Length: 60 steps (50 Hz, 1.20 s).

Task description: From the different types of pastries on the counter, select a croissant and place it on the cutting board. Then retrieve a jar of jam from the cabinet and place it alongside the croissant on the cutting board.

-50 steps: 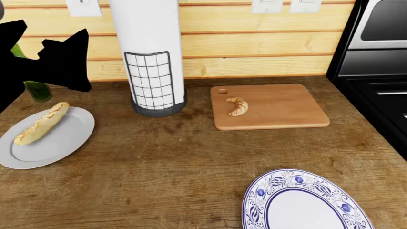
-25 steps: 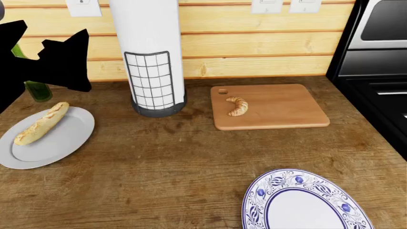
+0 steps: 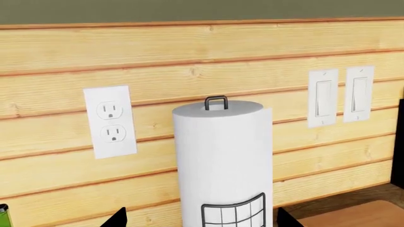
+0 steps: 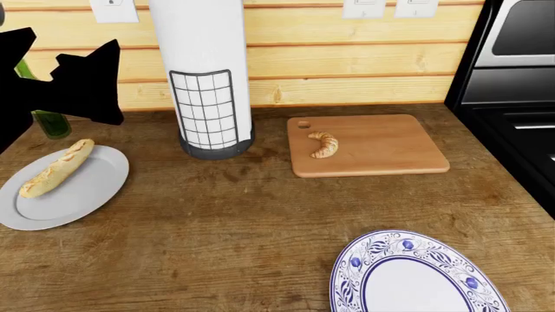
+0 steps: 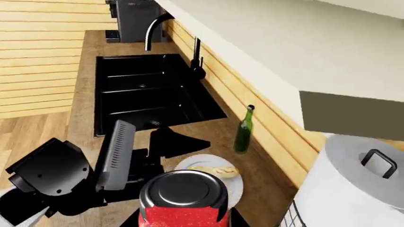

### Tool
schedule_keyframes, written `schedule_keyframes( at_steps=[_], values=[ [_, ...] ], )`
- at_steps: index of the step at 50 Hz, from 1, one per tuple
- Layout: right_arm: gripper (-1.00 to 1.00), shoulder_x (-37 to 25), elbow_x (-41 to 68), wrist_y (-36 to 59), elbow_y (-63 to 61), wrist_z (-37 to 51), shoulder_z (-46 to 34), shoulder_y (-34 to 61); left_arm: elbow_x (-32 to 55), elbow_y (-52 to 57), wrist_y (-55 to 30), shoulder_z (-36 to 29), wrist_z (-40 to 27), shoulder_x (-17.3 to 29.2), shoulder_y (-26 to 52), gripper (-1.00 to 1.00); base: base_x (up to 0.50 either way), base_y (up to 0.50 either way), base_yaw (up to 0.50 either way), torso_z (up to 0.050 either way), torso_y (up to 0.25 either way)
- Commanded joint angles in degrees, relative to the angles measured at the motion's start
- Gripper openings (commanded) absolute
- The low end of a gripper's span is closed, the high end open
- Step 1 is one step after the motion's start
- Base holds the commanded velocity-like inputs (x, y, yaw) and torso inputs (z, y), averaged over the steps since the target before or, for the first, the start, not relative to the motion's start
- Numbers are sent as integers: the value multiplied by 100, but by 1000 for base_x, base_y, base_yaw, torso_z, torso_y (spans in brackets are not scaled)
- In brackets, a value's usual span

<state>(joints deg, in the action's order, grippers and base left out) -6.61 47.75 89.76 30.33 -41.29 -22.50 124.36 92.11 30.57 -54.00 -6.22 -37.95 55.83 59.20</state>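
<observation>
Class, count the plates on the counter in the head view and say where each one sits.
2. A plain grey plate sits at the left, holding the baguette-like loaf. A blue-patterned plate sits at the near right, partly cut off by the picture's edge. Others may lie out of view.

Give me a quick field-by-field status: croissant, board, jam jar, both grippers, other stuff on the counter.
croissant: croissant lies on the cutting board, near the hole corner
jar of jam: red jar of jam sits right at the right wrist camera, raised above the counter; not on the board
right gripper: holding the jar of jam
left gripper: left gripper raised at the head view's left, empty, jaws apart
other: baguette on grey plate; paper towel roll; blue-patterned plate; green bottle
</observation>
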Motion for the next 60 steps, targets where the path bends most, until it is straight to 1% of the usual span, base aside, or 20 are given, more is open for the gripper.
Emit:
schedule_keyframes(
  at_steps=[1,12,21,31,35,40,44,48,54,60],
  values=[
    [-100,-497,1276,-20,-209,1132,-399,-387,2,1,-8,-38,-18,-11,34,100,0,0,0,0,0],
    [-100,-796,1891,-45,-35,1896,-811,-564,-17,3,0,-63,-15,-23,32,100,0,0,0,0,0],
    [-100,-947,1687,-232,298,2268,-1274,-568,-42,10,21,-70,0,-29,0,100,3,0,-1,0,0],
    [-100,-1030,1357,-466,596,2508,-1614,-710,-58,7,34,-83,10,-34,-10,100,5,-3,-2,0,0],
    [-100,-1068,1223,-443,564,2574,-1872,-806,-68,0,37,-89,19,-34,-8,100,5,-2,-1,0,0],
    [-100,-1150,1175,-298,347,2574,-2229,-949,-71,1,50,-82,25,-24,-28,100,5,-2,-2,0,0],
    [-100,-1285,1188,-186,-92,2428,-2649,-1034,-76,1,59,-81,30,-21,-41,100,3,-1,-1,0,0],
    [-100,-1367,1187,-163,-202,2481,-2854,-1043,-71,9,67,-85,21,-27,-52,100,5,0,-1,0,0],
    [-100,-1413,1112,-291,-126,2595,-3021,-1146,-72,8,65,-108,16,-42,-36,100,6,0,0,0,0],
    [-100,-1406,1029,-569,74,2740,-2987,-1307,-98,1,66,-131,22,-55,-38,100,5,-1,-1,0,0]
  ],
)
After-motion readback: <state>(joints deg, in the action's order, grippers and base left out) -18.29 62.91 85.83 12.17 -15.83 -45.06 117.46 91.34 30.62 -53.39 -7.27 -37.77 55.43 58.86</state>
